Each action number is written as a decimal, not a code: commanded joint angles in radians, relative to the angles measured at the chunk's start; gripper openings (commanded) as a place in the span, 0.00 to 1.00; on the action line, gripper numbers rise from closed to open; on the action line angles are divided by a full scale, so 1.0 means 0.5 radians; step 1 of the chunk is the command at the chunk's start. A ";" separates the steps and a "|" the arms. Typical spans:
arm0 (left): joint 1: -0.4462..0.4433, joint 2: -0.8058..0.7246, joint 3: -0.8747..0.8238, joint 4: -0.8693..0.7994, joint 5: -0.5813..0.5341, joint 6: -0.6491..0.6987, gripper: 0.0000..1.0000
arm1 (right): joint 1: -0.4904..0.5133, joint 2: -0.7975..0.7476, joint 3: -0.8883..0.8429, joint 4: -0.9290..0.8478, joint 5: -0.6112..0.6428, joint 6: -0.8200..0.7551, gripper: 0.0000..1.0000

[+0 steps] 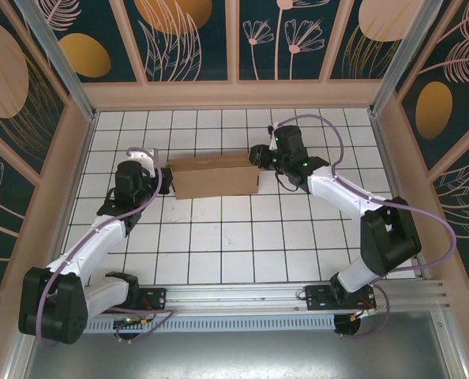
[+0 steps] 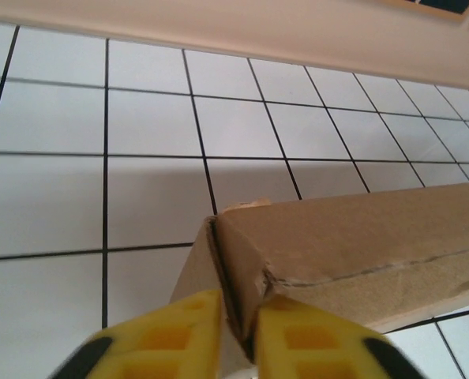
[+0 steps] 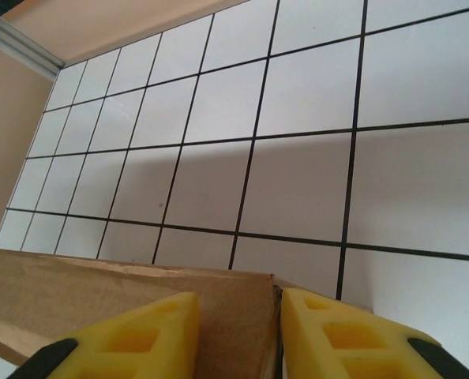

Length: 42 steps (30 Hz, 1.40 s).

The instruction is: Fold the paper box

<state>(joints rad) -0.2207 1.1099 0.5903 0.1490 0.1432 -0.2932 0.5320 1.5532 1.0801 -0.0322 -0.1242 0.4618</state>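
Toward the far middle of the tiled tabletop (image 1: 234, 245) the paper box (image 1: 215, 180) stands partly formed, a long low brown shape lying crosswise, with one arm at each short end. The left claw (image 1: 162, 168) is pressed together on the box's left end; its wrist camera shows the yellow fingers (image 2: 179, 335) nipping a thin cardboard wall right at the corner, where the board is already creased and a little torn. The right claw (image 1: 258, 158) is part open at the opposite end, cardboard showing in the gap between its pads. The step in hand looks like tucking or squaring the end walls. To do it well, both ends should move together so that the long walls stay parallel. Each claw should turn about the printed crease rather than drag the sheet, and the left one needs a light squeeze so the damaged corner does not tear further. Open tiles lie on the near side of the box and a couple of rows behind it before the far wall (image 1: 234, 95), so pulling the work nearer is the roomier choice. Sideways there is free tabletop beyond each wrist, though the elbows come closer to the side panels.
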 commanded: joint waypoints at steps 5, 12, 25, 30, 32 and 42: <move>-0.005 -0.160 -0.059 -0.142 0.103 -0.173 0.36 | 0.136 0.007 -0.134 -0.036 0.241 -0.011 0.31; -0.004 -0.427 -0.087 -0.258 0.231 -0.179 0.43 | 0.155 -0.025 -0.150 -0.027 0.369 -0.012 0.34; -0.001 -0.317 0.185 -0.131 -0.007 -0.510 0.54 | 0.168 -0.068 -0.225 -0.001 0.428 -0.026 0.39; -0.003 -0.079 0.159 -0.028 -0.064 -0.551 0.54 | 0.173 -0.069 -0.230 0.007 0.428 -0.019 0.39; -0.003 -0.041 0.085 0.050 -0.092 -0.577 0.52 | 0.176 -0.066 -0.231 0.010 0.423 -0.025 0.39; -0.003 -0.084 -0.335 0.248 -0.224 -0.751 0.49 | 0.212 -0.034 -0.272 0.018 0.450 -0.068 0.42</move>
<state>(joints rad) -0.2241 1.0767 0.4885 0.2684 0.0849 -0.6235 0.6262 1.5208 0.9890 0.0574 0.0605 0.4507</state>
